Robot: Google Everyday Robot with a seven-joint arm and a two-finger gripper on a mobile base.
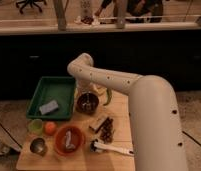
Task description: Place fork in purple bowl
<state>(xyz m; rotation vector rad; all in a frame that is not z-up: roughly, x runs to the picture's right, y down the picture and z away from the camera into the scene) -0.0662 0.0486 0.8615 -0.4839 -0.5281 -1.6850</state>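
Note:
The purple bowl (87, 104) stands on the wooden table (29, 160) just right of the green tray. My arm comes in from the lower right, bends at its elbow (81, 65) and points down. My gripper (87, 95) hangs straight over the purple bowl, right at its rim, and hides part of the inside. I cannot make out the fork; it is hidden by the gripper or too thin to tell apart from it.
A green tray (61, 85) holds a grey sponge (49, 107). In front stand an orange bowl (61, 147) with a grey piece (69, 138), a metal cup (38, 146), a green cup (35, 126) and an orange fruit (50, 128). A white-handled brush (114, 148), a dark snack packet (105, 128) and a green vegetable (108, 96) lie to the right.

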